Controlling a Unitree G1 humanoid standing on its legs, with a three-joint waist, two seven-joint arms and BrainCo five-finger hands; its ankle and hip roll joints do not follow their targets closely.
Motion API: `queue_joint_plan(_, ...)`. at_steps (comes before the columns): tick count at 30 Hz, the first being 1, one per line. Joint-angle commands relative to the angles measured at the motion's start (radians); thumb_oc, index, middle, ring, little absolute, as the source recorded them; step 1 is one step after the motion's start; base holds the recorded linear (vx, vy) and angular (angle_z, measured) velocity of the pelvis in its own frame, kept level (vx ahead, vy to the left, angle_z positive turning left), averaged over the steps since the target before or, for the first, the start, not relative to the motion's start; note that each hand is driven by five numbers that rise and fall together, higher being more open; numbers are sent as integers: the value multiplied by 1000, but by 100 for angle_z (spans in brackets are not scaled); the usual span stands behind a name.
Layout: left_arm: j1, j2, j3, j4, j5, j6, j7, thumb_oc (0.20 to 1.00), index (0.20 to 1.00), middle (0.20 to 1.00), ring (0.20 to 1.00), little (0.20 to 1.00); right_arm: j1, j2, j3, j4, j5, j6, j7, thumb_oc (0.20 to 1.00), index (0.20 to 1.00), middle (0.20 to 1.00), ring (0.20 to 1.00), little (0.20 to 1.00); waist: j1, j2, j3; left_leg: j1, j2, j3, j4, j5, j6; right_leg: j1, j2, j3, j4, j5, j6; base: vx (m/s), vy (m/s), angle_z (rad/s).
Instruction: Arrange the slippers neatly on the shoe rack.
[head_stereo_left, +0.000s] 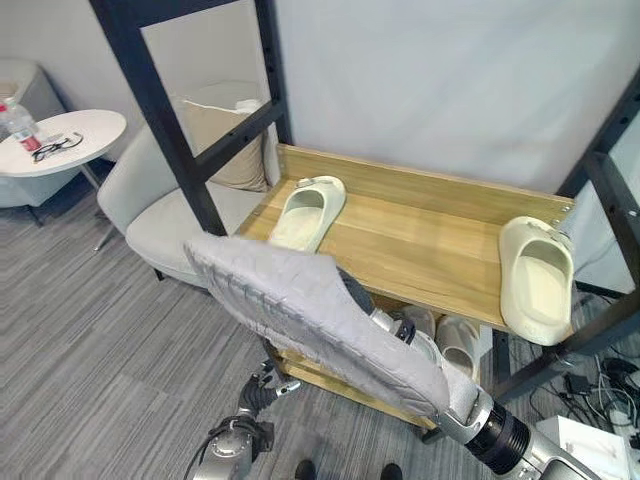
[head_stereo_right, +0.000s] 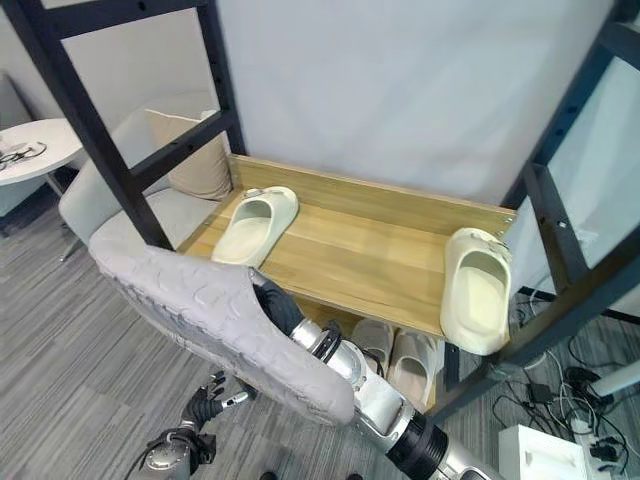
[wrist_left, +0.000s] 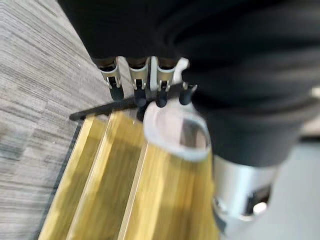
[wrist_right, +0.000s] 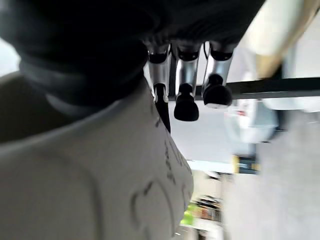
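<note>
Right arm comes in from lower right, raised across the front of the shoe rack (head_stereo_left: 430, 225), right hand (head_stereo_right: 275, 305) tucked into a grey slipper (head_stereo_left: 300, 310) held up in the air in front of the wooden shelf edge, sole side facing the camera, toe end pointing toward the robot's left. Fingers mostly hidden under the slipper from the head views; right wrist view shows dark tips (wrist_right: 186, 107) bent over the slipper's pale surface, so the hand is gripping it. Left arm hangs low near the floor, left hand (head_stereo_left: 262, 385) beside the rack's bottom shelf, fingers loosely extended, holding nothing; left wrist view shows the tips (wrist_left: 140, 95) over the lower wooden slats with a pale slipper toe just past them. On the upper shelf: one cream slipper (head_stereo_left: 308, 212) at the left, another cream slipper (head_stereo_left: 538, 278) at the right end, overhanging the front edge. A pair of pale slippers (head_stereo_right: 395, 355) sits on the lower shelf.
</note>
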Motion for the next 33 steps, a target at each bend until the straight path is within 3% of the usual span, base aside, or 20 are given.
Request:
queue_joint_plan(1, -79, 24, 16, 9, -27, -65, 8, 1000, 1000, 1000, 1000, 1000, -27, -7, -5, -28, -203, -35, 1, 200, 200, 200, 200, 200, 12, -16, 44, 19, 19, 2, -5, -42, -18, 114, -24, 12, 1, -167, 48, -11, -7, 12)
queue_joint_plan(6, -68, 17, 20, 33, -3, -65, 16, 1000, 1000, 1000, 1000, 1000, -7, -17, 27, 151, -470, -23, -52, 200, 200, 200, 200, 200, 23, -19, 57, 16, 21, -10, -5, -39, -19, 117, -21, -3, 1, -171, 47, -4, -11, 9)
queue_joint_plan(7, -63, 19, 14, 40, 16, -63, 23, 1000, 1000, 1000, 1000, 1000, 5, -28, 31, 243, -600, -9, -95, 200, 200, 200, 200, 200, 28, -21, 66, 16, 23, -19, -5, -39, -20, 121, -18, -10, 1, -175, 46, 14, -19, 12)
queue_joint_plan(11, -63, 34, -8, 21, 27, -68, 30, 1000, 1000, 1000, 1000, 1000, -4, -49, -1, 371, -751, 18, -204, 200, 200, 200, 200, 200, 35, -18, 105, 8, 30, -35, -2, -32, -20, 119, -13, -23, 5, -180, 44, -47, -25, 13)
queue_joint_plan(12, -69, 36, -17, 12, 19, -69, 31, 1000, 1000, 1000, 1000, 1000, -6, -56, -19, 398, -777, 31, -237, 200, 200, 200, 200, 200, 34, -16, 125, -3, 30, -39, 6, -30, -18, 111, -13, -26, 12, -180, 43, -217, 9, 7)
queue_joint_plan(14, -149, 28, -73, -31, -21, -82, 58, 1000, 1000, 1000, 1000, 1000, -37, -61, -67, 476, -888, 91, -366, 200, 200, 200, 200, 200, 18, 7, 233, -119, 30, -49, 106, -36, -5, -28, -42, -35, 161, -200, 36, -417, 51, 7)
queue_joint_plan(15, -152, 28, -73, -31, -21, -82, 59, 1000, 1000, 1000, 1000, 1000, -40, -60, -68, 478, -889, 91, -369, 200, 200, 200, 200, 200, 18, 7, 232, -129, 29, -50, 115, -39, -5, -38, -44, -35, 170, -203, 36, -477, 80, 25)
queue_joint_plan(17, -230, 45, -111, -141, -75, -119, 93, 1000, 1000, 1000, 1000, 1000, -122, -49, -113, 565, -896, 135, -485, 200, 200, 200, 200, 200, 11, 29, 290, -353, -4, -70, 316, -71, -1, -249, -72, -26, 367, -234, 28, -429, 97, 19)
queue_joint_plan(25, -342, 128, -120, -301, 25, -138, 145, 1000, 1000, 1000, 1000, 1000, -270, -52, -284, 674, -771, 170, -672, 200, 200, 200, 200, 200, 23, 46, 284, -602, -24, -97, 537, -138, 15, -499, -117, -5, 625, -316, 17, -109, 98, 12)
queue_joint_plan(33, -368, 152, -81, -353, -19, -161, 159, 1000, 1000, 1000, 1000, 1000, -441, -86, -357, 807, -667, 191, -757, 200, 200, 200, 200, 200, 44, 40, 287, -697, -37, -103, 572, -147, 21, -586, -130, -11, 659, -317, 18, -46, 49, -2)
